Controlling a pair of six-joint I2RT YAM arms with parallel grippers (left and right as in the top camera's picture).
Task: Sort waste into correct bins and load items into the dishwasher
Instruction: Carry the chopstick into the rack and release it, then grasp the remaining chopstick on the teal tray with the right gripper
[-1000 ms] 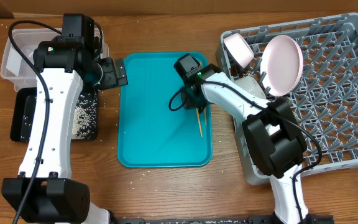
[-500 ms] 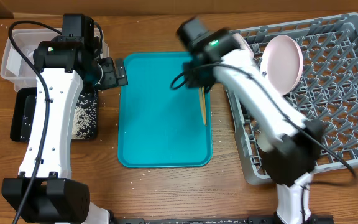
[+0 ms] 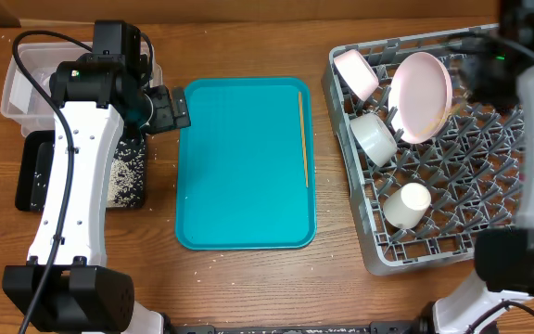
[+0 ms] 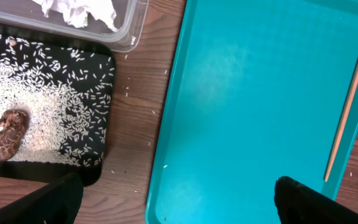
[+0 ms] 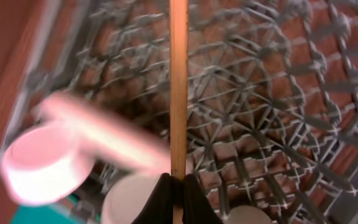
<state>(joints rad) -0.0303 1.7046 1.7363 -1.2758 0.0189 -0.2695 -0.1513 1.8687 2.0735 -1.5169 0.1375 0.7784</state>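
Observation:
The grey dish rack (image 3: 489, 199) holds a pale pink plate (image 3: 422, 96) on edge, two white bowls (image 3: 355, 72) (image 3: 375, 137) and a white cup (image 3: 406, 204). My right gripper (image 3: 478, 82) hovers over the rack's far part, shut on a wooden chopstick (image 5: 178, 81); its jaws (image 5: 178, 186) pinch the stick's lower end. My left gripper (image 4: 179, 199) is open and empty over the teal tray's left edge. The black tray (image 4: 101, 124) holds rice crumbs (image 4: 55, 87) and a brown lump (image 4: 10, 132). The clear tub (image 4: 129, 31) holds the napkin (image 4: 79, 11). The red wrapper is out of view.
The teal tray (image 3: 244, 167) lies at centre with a second chopstick (image 3: 302, 134) along its right side, also seen in the left wrist view (image 4: 347, 112). Rice grains are scattered on the wood (image 3: 160, 158) beside the black tray (image 3: 35, 172).
My right arm lifted from the teal tray and swung right, over the rack, carrying one chopstick. The other chopstick stayed at the tray's right side. The left arm has not moved.

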